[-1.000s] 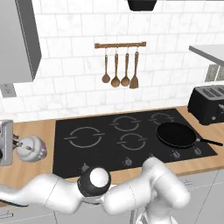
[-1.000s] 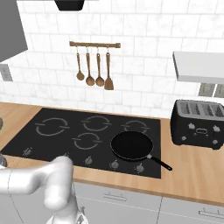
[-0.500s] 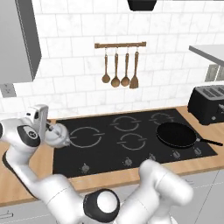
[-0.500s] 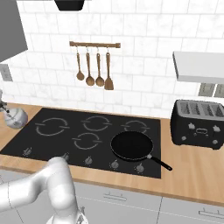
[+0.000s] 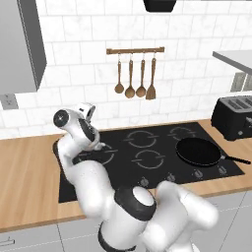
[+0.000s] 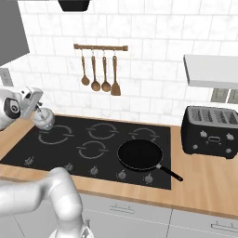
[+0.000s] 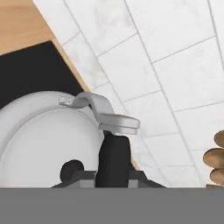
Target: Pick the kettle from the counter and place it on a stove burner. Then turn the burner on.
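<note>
— Where was the kettle [image 6: 43, 120] at that moment?

— In the air, held up over the left rear part of the black cooktop [image 6: 93, 144], above the largest ring marking, the stove burner [image 6: 56, 137]. In the right base view its rounded silver body hung clear of the glass, just beside the gripper [image 6: 37, 109].

— And the gripper itself?

— It was closed on the kettle's handle. The hand view showed the pale lid and body of the kettle [image 7: 48, 140] close up, with the black handle running straight down between the finger tips and its curved metal bracket reaching toward the tiled wall [image 7: 166, 65].

— Could the left base camera see it?

— Mostly the arm. The white wrist stood in front of the cooktop's left side [image 5: 147, 152], and the kettle was mostly hidden behind it, so I could not tell more from there.

— What else was about?

— A black frying pan [image 6: 140, 155] sat on the front right ring, its handle pointing toward the counter [image 6: 204, 181] edge. A dark toaster [image 6: 212, 132] stood on the counter to the right, well apart from the kettle. Four wooden utensils [image 6: 100, 69] hung from a rail on the wall.
</note>
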You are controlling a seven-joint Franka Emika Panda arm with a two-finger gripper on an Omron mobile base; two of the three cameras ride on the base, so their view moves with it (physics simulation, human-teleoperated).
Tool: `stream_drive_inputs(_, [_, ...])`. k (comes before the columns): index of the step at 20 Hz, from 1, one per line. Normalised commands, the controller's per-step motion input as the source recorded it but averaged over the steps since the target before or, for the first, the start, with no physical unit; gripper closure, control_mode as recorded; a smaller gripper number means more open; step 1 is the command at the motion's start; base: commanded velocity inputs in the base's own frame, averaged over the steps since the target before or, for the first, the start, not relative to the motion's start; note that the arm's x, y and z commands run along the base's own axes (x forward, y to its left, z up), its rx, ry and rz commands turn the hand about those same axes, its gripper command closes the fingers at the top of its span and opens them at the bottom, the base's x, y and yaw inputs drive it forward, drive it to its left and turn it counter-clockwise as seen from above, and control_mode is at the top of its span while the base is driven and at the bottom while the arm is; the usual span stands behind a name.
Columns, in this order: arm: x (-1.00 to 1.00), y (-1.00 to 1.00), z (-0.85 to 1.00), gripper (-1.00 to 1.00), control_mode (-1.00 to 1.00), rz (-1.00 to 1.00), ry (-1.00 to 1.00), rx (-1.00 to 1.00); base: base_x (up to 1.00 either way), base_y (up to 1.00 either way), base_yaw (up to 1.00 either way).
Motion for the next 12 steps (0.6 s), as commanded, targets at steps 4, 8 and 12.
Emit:
stream_drive_inputs(4, [0.43, -0.9, 0.0, 1.0, -1.0, -0.01, 0.42, 0.19, 0.0, 0.0, 0.0])
stream_drive_inputs(8, [0.19, -0.12, -0.15, 1.0, -1.0, -0.02, 0.43, 0.0, 0.0, 0.0, 0.0])
stream_drive_inputs(12, [0.14, 0.18, -0.42, 1.0, -1.0, 0.0, 0.12, -0.09, 0.0, 0.0, 0.0])
